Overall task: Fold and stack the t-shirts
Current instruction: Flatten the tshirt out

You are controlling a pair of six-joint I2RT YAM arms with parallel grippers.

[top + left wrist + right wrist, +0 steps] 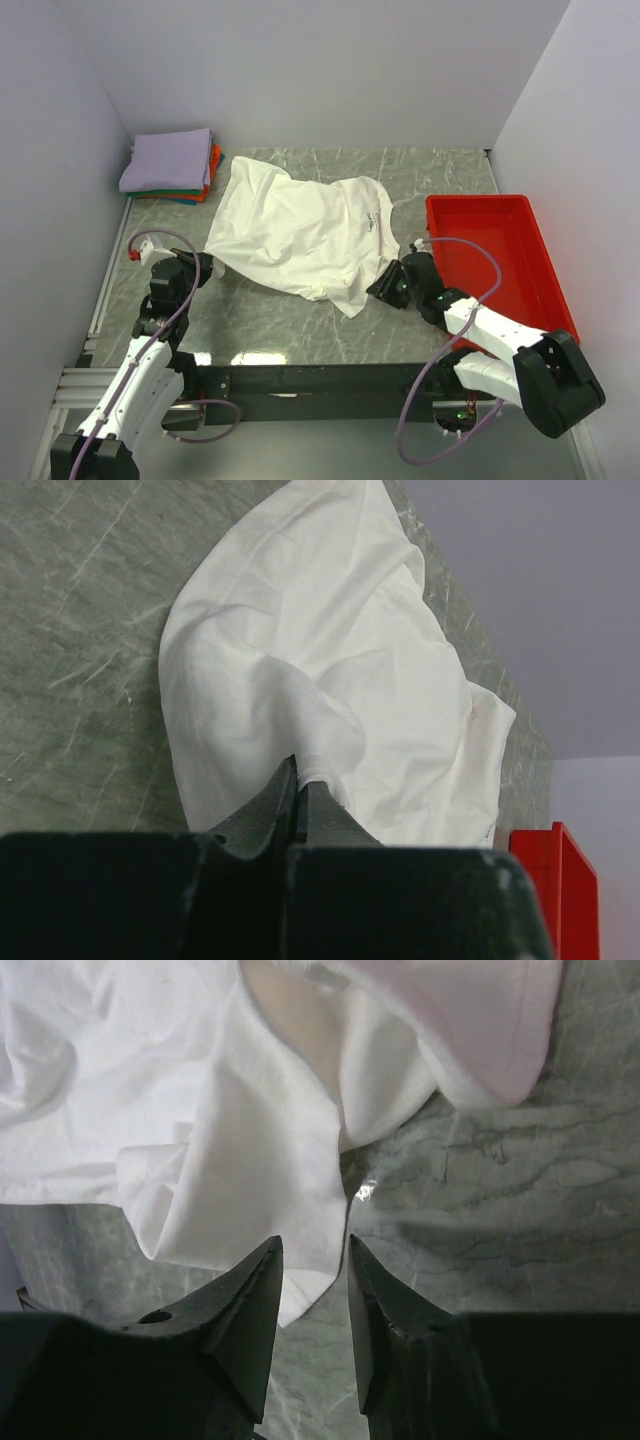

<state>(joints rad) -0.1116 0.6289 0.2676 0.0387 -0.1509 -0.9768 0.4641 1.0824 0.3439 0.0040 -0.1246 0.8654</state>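
Folded tees (168, 160) are sitting stacked at upper left; the white t-shirt (295, 230) is lying crumpled mid-frame on the table (450, 175), unfolded. My left fingers (265, 815) are pinching its edge, my right fingers (245, 1300) hanging spread at its hem.

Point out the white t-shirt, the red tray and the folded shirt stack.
white t-shirt (295, 235), top external view, middle of the cloth.
red tray (500, 225), top external view, bare floor.
folded shirt stack (168, 160), top external view, lavender top shirt.
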